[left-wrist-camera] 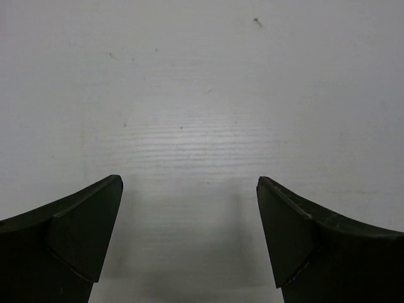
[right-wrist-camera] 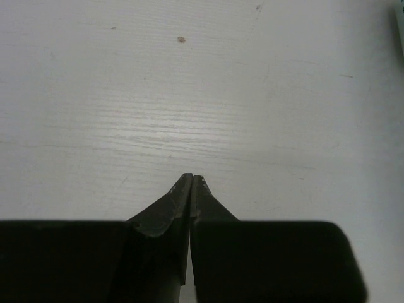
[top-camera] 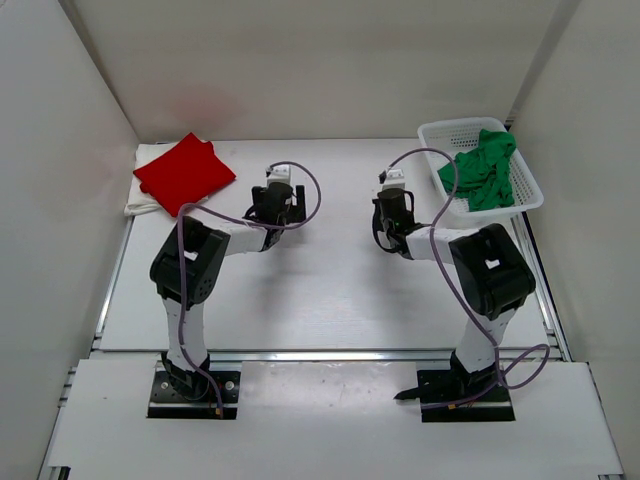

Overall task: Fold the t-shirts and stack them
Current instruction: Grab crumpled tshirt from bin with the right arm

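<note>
A folded bright red t-shirt [top-camera: 184, 172] lies on top of a folded cream-white t-shirt [top-camera: 143, 201] at the back left of the table. A crumpled bright green t-shirt [top-camera: 482, 170] lies in the white mesh basket [top-camera: 529, 199] at the back right. My left gripper [top-camera: 279, 203] is open and empty over bare table, right of the red shirt; its fingers [left-wrist-camera: 85, 237] show wide apart in the left wrist view. My right gripper [top-camera: 391, 211] is shut and empty over bare table, left of the basket; its fingertips [right-wrist-camera: 182, 187] touch.
White walls enclose the table on the left, back and right. The tabletop [top-camera: 330, 290] stretches between and in front of the two arms. Purple cables loop over both arms.
</note>
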Available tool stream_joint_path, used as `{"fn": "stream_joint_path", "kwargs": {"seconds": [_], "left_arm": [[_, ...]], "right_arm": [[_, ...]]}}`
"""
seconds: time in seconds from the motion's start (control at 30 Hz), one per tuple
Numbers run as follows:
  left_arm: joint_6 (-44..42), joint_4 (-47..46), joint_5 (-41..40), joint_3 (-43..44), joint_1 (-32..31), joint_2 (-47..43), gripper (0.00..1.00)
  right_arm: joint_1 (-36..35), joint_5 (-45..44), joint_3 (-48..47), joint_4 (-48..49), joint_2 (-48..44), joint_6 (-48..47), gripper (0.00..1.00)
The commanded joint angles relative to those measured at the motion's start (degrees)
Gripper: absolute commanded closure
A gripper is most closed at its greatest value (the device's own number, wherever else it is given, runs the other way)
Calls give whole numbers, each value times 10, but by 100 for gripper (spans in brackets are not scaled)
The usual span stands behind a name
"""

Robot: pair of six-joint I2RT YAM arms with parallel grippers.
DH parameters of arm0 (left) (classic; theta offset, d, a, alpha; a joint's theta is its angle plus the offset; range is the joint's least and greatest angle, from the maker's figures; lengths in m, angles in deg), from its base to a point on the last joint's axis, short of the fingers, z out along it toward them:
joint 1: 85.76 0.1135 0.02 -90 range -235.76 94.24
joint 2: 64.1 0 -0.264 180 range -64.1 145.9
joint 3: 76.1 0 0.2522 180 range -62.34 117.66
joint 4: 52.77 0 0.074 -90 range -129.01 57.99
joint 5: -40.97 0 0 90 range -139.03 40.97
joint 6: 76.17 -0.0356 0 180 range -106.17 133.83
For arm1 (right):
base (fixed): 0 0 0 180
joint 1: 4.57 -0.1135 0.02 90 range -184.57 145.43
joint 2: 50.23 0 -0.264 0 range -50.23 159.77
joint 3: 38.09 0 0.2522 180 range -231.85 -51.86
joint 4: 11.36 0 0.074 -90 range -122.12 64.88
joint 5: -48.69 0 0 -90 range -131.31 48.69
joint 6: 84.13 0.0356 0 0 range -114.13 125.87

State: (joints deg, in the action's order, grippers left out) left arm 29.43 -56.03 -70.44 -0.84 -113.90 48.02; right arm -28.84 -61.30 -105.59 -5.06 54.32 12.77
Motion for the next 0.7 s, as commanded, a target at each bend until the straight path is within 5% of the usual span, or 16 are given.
{"fn": "stream_joint_path", "kwargs": {"seconds": [0.0, 0.1, 0.13, 0.2, 0.23, 0.3, 0.43, 0.67], "left_arm": [[-21, 16, 1, 40, -19, -8, 1], [-28, -21, -11, 5, -27, -30, 6], [-28, -34, -5, -7, -24, -35, 38], [-22, -50, -14, -23, -34, -45, 72], [-17, -37, -27, -17, -37, -50, 81], [6, 49, -30, 20, -53, -46, 86], [47, 112, -16, 51, -130, -82, 94], [166, 56, 196, -51, -125, -186, 96]], "right_arm": [[21, 15, 5, 41, -28, 18, 100], [44, 53, -11, 21, -26, 38, 86], [48, 64, -21, 12, -17, 37, 79], [57, 93, -44, -22, -2, 39, 77], [59, 107, -66, -33, 1, 43, 88], [60, 135, -101, -78, 8, 59, 100], [27, 105, -120, -103, -44, 40, 99], [112, 20, -246, -265, -84, 45, 100]]}}
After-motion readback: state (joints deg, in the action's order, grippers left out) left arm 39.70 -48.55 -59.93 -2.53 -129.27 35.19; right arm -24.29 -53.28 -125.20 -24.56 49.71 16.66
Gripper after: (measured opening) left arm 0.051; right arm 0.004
